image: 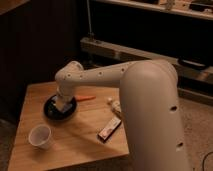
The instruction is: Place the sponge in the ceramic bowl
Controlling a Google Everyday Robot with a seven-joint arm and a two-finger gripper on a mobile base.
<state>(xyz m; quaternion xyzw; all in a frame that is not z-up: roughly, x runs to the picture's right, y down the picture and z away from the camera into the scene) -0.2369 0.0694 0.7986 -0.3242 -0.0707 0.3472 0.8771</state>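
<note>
Sponge (64, 106) shows as a pale bluish patch inside the ceramic bowl (49, 110) on the table's (75, 147) left, directly under the tool (62, 102); whether the tool grips it, I cannot tell.

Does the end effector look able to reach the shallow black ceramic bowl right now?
Probably yes: the end effector is directly over the shallow black ceramic bowl, nothing visible between them; the small white cup stands apart.

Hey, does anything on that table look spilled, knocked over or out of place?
Nothing stands out. The white cup stands upright, nothing looks spilled, and the gripper is over the ceramic bowl.
</note>
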